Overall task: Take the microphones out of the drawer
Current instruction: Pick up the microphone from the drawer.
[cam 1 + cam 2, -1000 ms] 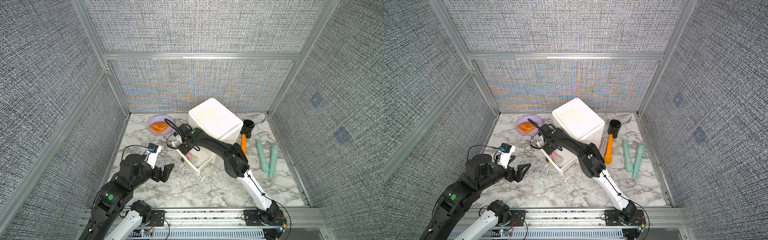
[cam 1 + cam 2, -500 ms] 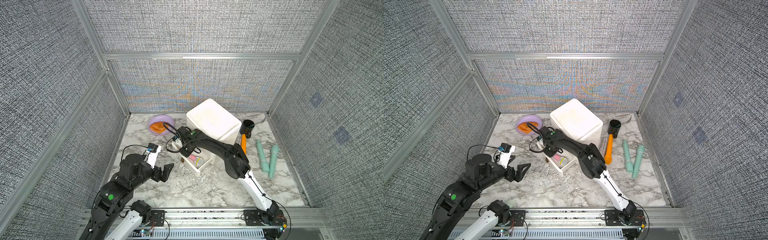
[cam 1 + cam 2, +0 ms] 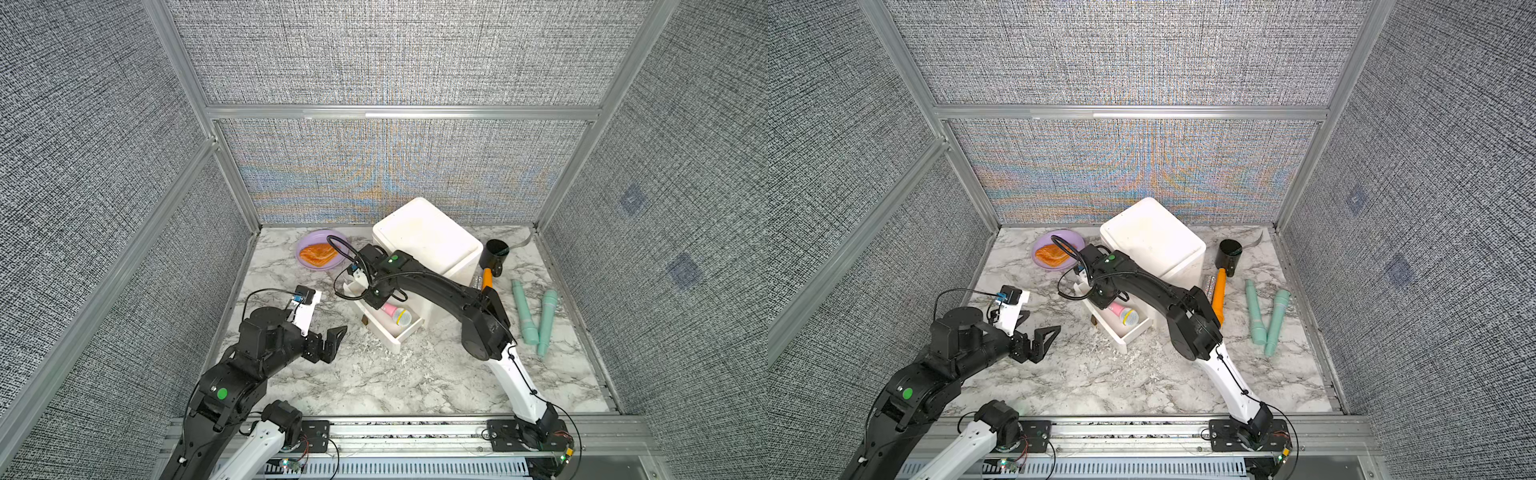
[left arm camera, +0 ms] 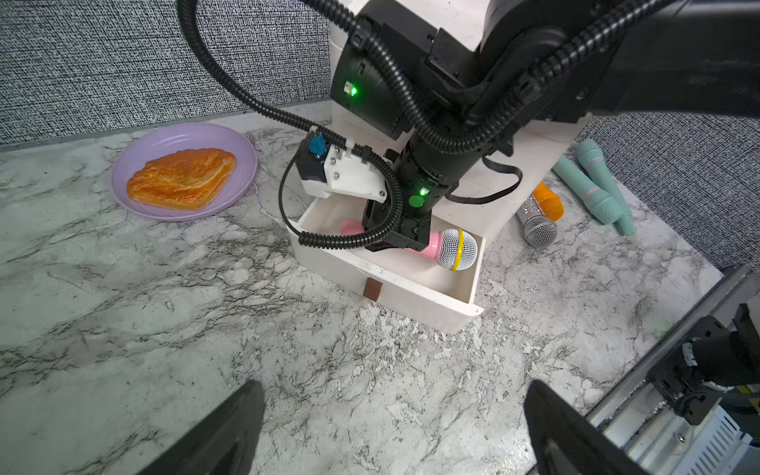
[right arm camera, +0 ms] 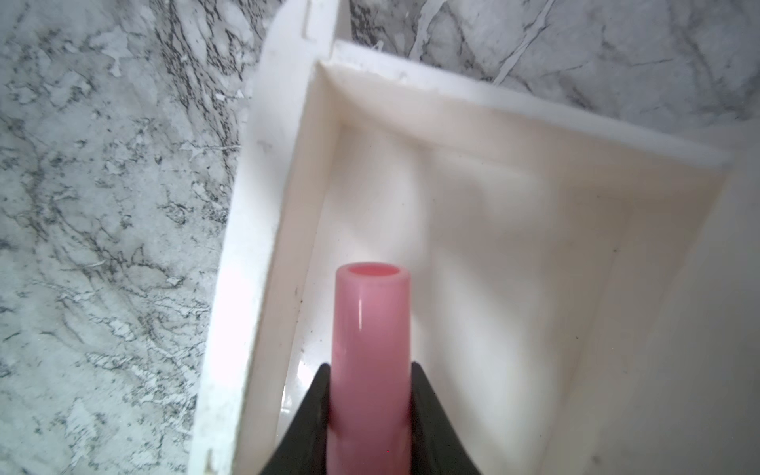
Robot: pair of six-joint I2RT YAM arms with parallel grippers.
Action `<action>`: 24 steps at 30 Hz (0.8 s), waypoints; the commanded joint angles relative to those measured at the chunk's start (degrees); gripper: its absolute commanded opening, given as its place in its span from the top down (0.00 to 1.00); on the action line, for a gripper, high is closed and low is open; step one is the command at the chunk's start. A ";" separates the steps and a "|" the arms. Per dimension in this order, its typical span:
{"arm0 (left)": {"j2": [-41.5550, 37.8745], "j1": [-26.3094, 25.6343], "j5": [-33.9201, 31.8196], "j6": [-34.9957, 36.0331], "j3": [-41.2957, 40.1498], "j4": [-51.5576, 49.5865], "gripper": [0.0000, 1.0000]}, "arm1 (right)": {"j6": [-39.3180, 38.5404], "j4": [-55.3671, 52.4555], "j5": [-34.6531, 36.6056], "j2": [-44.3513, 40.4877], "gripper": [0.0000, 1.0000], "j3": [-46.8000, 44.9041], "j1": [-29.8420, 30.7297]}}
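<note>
A pink microphone (image 3: pixel 392 311) with a silver mesh head (image 4: pixel 456 249) and a yellow band lies inside the open white drawer (image 3: pixel 384 336). Both top views show it (image 3: pixel 1122 311). My right gripper (image 5: pixel 370 370) reaches down into the drawer (image 5: pixel 288 197) and is shut on the pink handle (image 5: pixel 372 320), one black finger on each side. In the left wrist view the right gripper (image 4: pixel 395 242) covers the middle of the handle. My left gripper (image 3: pixel 332 345) hangs open over the bare marble to the left of the drawer (image 4: pixel 411 294), holding nothing.
The drawer belongs to a white cabinet (image 3: pixel 428 237). A purple plate (image 3: pixel 309 241) with a pastry sits behind it to the left. To the cabinet's right are a black cup (image 3: pixel 494 253), an orange microphone (image 3: pixel 487 276), a silver one (image 4: pixel 534 224) and two teal ones (image 3: pixel 525 316).
The right gripper's jaws have closed from wide open onto the pink handle in the drawer. The left arm has not moved.
</note>
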 commanded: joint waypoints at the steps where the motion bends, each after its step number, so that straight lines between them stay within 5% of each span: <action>1: -0.16 0.19 0.59 0.61 -0.06 1.69 0.00 | -0.59 2.13 -0.37 -1.02 1.00 -0.03 -0.41; 13: -1.04 0.54 -0.72 0.45 -0.06 1.75 0.00 | -0.64 6.50 -5.93 -8.06 1.00 -3.34 -0.55; 24: -1.63 1.05 -0.43 0.50 0.01 2.10 0.00 | 2.61 15.21 -11.92 -23.81 1.00 -24.10 3.20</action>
